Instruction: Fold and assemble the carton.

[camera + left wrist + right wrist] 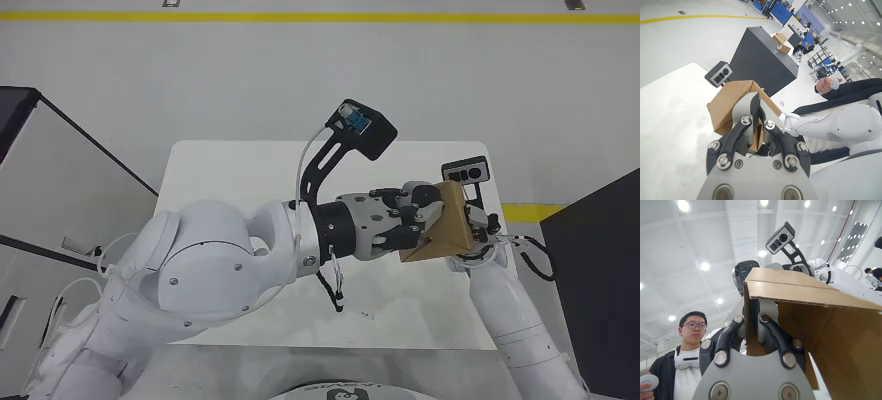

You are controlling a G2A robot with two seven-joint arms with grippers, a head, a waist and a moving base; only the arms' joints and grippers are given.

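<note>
A brown carton [446, 226], partly folded with one end open, is held in the air above the right side of the white table [240, 175], between both arms. My left gripper [428, 212] comes from the left and is shut on one carton panel; its black pads [755, 106] pinch the cardboard [730, 100]. My right gripper [478, 238] rises from the table's near right corner and is shut on a side wall of the carton [810, 323], one finger [767, 313] inside and the other outside. An upper flap [791, 289] sticks out over the open end.
A tall black cabinet [600, 270] stands just right of the table, close to the right arm. A black frame [40, 130] stands off the table's left side. The bare tabletop [668, 113] lies under the carton.
</note>
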